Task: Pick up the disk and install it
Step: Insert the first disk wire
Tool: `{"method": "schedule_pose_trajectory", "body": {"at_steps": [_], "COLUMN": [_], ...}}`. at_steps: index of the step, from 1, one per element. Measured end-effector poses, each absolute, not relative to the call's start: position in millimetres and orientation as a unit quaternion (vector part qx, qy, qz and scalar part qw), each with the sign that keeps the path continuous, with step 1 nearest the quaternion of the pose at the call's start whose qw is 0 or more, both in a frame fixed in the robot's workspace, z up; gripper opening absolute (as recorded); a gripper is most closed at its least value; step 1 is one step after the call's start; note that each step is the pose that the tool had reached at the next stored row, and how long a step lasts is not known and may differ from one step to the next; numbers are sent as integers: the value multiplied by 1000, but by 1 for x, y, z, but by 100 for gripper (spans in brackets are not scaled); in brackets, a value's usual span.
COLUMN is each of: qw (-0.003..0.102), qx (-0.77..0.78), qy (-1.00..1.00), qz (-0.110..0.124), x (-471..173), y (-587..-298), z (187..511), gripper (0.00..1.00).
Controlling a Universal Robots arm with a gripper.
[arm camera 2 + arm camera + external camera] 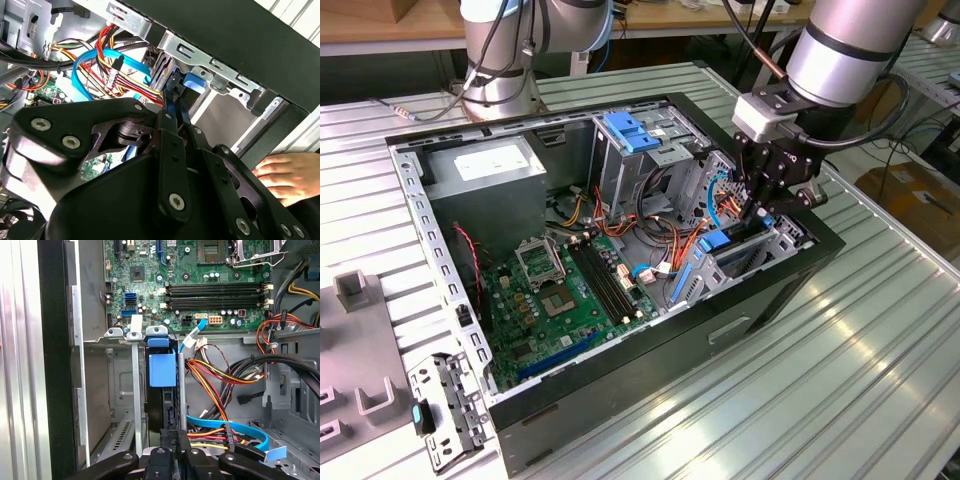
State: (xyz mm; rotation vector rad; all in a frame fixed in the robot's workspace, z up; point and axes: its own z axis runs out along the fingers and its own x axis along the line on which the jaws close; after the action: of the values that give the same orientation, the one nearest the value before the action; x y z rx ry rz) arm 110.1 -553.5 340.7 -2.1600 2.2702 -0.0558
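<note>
The disk (162, 371) stands on edge in a narrow metal bay slot at the front corner of the open computer case (450, 290). Its blue carrier end faces the motherboard, and its dark edge runs down toward my fingers. In the exterior view the blue carrier (716, 241) shows just below my gripper (757, 214), which reaches down into the bay. My gripper (175, 436) has its fingers close together, pinching the disk's edge. In the second wrist view the fingertips (171, 106) meet at the blue carrier (193, 83).
Orange, red and blue cables (220, 385) crowd the bay beside the disk. The motherboard (565, 290) lies on the case floor. A tall drive cage with a blue latch (630, 132) stands behind. A person's hand (282, 172) rests outside the case wall. A loose metal bracket (445, 405) lies on the table.
</note>
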Motion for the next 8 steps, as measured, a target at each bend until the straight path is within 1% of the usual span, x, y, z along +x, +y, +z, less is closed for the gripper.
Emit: {"method": "schedule_pose_trajectory", "body": {"at_steps": [4, 5, 8], "qw": [4, 4, 4], "qx": [-689, -689, -689], "qy": [724, 724, 724], "qz": [-18, -18, -18], "x": [110, 110, 110], "y": [-553, -553, -553], "z": [341, 342, 351], "gripper": [18, 24, 24]}}
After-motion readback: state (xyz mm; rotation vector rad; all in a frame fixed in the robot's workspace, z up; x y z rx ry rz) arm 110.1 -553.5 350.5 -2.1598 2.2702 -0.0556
